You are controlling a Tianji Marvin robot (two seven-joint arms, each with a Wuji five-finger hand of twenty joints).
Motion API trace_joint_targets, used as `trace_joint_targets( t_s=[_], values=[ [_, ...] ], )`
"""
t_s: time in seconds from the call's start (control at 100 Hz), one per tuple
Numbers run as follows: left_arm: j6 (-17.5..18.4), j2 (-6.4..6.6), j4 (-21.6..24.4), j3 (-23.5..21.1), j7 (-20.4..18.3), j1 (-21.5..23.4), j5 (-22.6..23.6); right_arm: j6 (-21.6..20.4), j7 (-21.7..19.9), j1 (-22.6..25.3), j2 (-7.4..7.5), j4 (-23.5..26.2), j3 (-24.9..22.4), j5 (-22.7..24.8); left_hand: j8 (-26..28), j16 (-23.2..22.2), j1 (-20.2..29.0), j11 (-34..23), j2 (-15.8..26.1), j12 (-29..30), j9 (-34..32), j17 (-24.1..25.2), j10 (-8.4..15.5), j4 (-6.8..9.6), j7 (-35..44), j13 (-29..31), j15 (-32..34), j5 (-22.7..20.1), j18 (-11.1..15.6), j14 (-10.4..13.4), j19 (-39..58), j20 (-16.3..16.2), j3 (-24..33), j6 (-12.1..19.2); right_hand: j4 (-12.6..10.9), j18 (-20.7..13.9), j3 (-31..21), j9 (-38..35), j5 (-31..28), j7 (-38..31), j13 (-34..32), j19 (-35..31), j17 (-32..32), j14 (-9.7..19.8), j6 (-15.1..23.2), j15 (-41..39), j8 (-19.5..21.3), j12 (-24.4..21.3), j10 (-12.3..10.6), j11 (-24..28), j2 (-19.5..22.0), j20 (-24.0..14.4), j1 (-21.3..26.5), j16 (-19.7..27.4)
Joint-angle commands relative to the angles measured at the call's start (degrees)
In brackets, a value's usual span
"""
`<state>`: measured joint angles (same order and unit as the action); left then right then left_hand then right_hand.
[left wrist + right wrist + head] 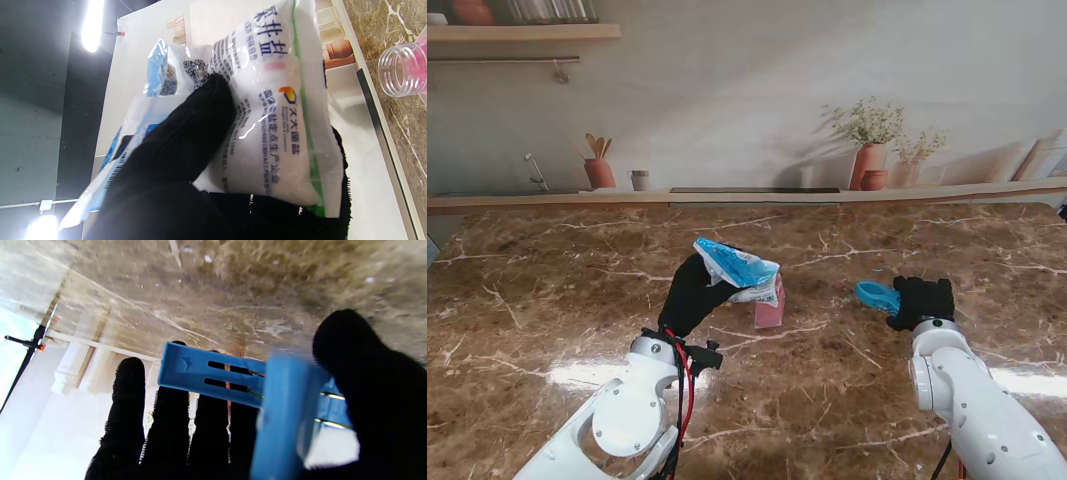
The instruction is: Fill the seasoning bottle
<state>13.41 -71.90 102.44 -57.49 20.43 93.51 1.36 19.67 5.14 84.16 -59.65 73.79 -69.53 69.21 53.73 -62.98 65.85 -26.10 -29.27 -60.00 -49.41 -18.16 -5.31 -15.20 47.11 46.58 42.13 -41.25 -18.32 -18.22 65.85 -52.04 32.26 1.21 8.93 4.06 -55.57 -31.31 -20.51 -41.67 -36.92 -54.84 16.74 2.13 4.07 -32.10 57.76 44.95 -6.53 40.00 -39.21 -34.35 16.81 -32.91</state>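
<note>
A salt bag (736,268) is held in the left hand (691,296), raised over the brown marble worktop (547,300) near its middle. In the left wrist view the bag (267,110) is seen clamped between a black-gloved thumb (196,133) on its printed face and the fingers behind it; white grains are seen through the clear film, and a blue edge is folded over at one end. The bag is tilted, with its lower corner over the bottle (769,306). The bottle, pink and clear, is stood on the worktop just right of the left hand, partly hidden by the bag. In the left wrist view its threaded mouth (398,71) is shown uncapped.

A blue clip (878,295) is being let go by the right hand (922,301), well to the right of the bottle and close to the worktop. In the right wrist view the slotted clip (233,380) is loose between the thumb (360,366) and the fingers (173,420). Whether it touches the worktop cannot be told.
</note>
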Motion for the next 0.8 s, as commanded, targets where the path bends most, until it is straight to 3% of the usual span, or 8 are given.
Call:
trace_joint_targets(
  t_s=[0.0,0.05,0.1,0.16,0.36,0.53,0.68,0.79],
  values=[
    [-0.28,-0.09,0.61,0.04,0.25,0.27,0.17,0.01,-0.71,1.13,0.09,0.47,-0.18,-1.2,5.47,-0.93,6.14,-4.39,9.13,-1.78,-2.95,-0.59,2.46,3.95,15.09,3.71,7.2,-3.84,1.91,4.76,2.93,-2.08,3.84,5.92,-2.35,-0.39,1.68,5.91,5.26,3.57,3.73,2.57,-2.1,-0.38,-2.64,1.29,-0.57,-2.03,1.13,-1.36,2.37,-0.03,-2.18,1.28],
    [-0.39,-0.08,0.67,0.02,0.31,0.31,0.3,-0.54,-2.02,1.52,0.2,1.06,-0.48,-1.08,5.45,-0.94,6.09,-4.39,9.1,-1.78,-2.94,-0.64,2.49,3.94,15.09,3.71,7.2,-3.83,1.91,4.79,2.94,-2.1,3.81,5.9,-3.42,-0.76,6.97,10.37,8.79,7.48,6.19,4.39,-3.01,-0.37,-4.36,2.24,-0.44,-3.22,1.67,-2.21,5.27,-1.12,-1.93,1.61],
    [-0.52,-0.07,0.72,-0.01,0.31,0.35,0.41,-1.02,-3.53,1.96,0.33,1.86,-0.8,-0.85,5.43,-0.95,6.13,-4.4,9.09,-1.78,-2.94,-0.6,2.46,3.95,15.09,3.7,7.2,-3.82,1.93,4.74,2.92,-2.11,3.84,5.9,-5.75,-1.06,16.03,14.26,11.71,11.01,9.41,6.34,-4.58,-0.5,-5.73,3.65,-0.16,-4.0,2.24,-3.06,9.39,-1.7,-2.97,2.16],
    [-0.62,-0.06,0.83,-0.05,0.29,0.44,0.33,-1.21,-3.97,2.28,0.28,2.42,-1.02,-1.18,5.4,-0.98,6.11,-4.42,9.07,-1.79,-2.96,-0.57,2.43,3.95,15.11,3.68,7.21,-3.91,1.9,4.69,2.93,-2.15,3.85,5.87,-7.85,-1.29,14.52,16.58,13.22,13.43,10.89,7.45,-5.19,-0.54,-6.46,4.39,0.74,-4.66,2.77,-3.99,6.98,-2.1,-6.59,2.45],
    [-0.54,-0.05,0.89,-0.17,0.42,0.6,0.55,-2.7,-5.56,4.83,-0.14,7.52,-3.38,-2.77,5.31,-1.05,6.1,-4.41,9.08,-1.79,-2.91,-0.49,2.44,3.93,15.08,3.64,7.24,-3.89,1.84,4.57,2.94,-2.25,3.89,5.78,-7.28,-1.31,10.37,21.93,16.93,26.57,18.03,13.51,-9.79,-2.23,-10.83,12.61,-0.71,-14.67,6.44,-16.15,6.67,-2.59,-11.16,7.67],
    [-0.89,0.01,0.92,-0.1,0.19,0.65,0.54,-3.52,-0.35,9.83,-1.49,16.99,-6.94,-3.92,5.25,-1.09,6.15,-4.44,9.13,-1.81,-2.9,-0.46,2.29,3.93,15.05,3.57,7.27,-3.81,1.78,4.56,2.96,-2.31,3.91,5.63,-6.92,-1.33,11.94,19.93,14.35,27.81,18.47,16.57,-10.92,-2.32,-10.66,14.27,-1.81,-15.74,6.5,-16.84,8.34,-2.13,-9.18,8.78],
    [-1.25,0.01,0.86,0.38,-0.12,0.4,0.44,-6.59,3.6,15.44,-2.74,27.35,-9.94,-6.83,5.18,-1.11,6.2,-4.45,9.27,-1.87,-2.71,-0.36,2.32,3.91,14.95,3.47,7.29,-3.58,1.78,4.56,2.95,-2.35,3.83,5.46,-7.13,-0.86,13.96,16.18,12.44,28.71,15.27,16.29,-9.16,-2.28,-10.77,13.44,-3.65,-16.11,6.0,-16.55,9.12,-2.88,-5.1,8.64],
    [-1.43,-0.09,0.93,0.95,0.04,0.11,0.48,-9.8,8.16,18.38,-3.75,32.36,-10.75,-10.31,5.11,-1.15,6.36,-4.54,9.4,-1.96,-2.57,-0.37,2.14,3.92,14.9,3.42,7.35,-3.35,1.74,4.7,2.98,-2.4,3.66,5.31,-7.32,-0.13,14.3,12.94,10.24,29.04,11.65,15.02,-6.74,-2.04,-10.37,12.33,-5.19,-16.17,5.51,-16.26,8.28,-3.6,-3.59,8.19]
  ],
)
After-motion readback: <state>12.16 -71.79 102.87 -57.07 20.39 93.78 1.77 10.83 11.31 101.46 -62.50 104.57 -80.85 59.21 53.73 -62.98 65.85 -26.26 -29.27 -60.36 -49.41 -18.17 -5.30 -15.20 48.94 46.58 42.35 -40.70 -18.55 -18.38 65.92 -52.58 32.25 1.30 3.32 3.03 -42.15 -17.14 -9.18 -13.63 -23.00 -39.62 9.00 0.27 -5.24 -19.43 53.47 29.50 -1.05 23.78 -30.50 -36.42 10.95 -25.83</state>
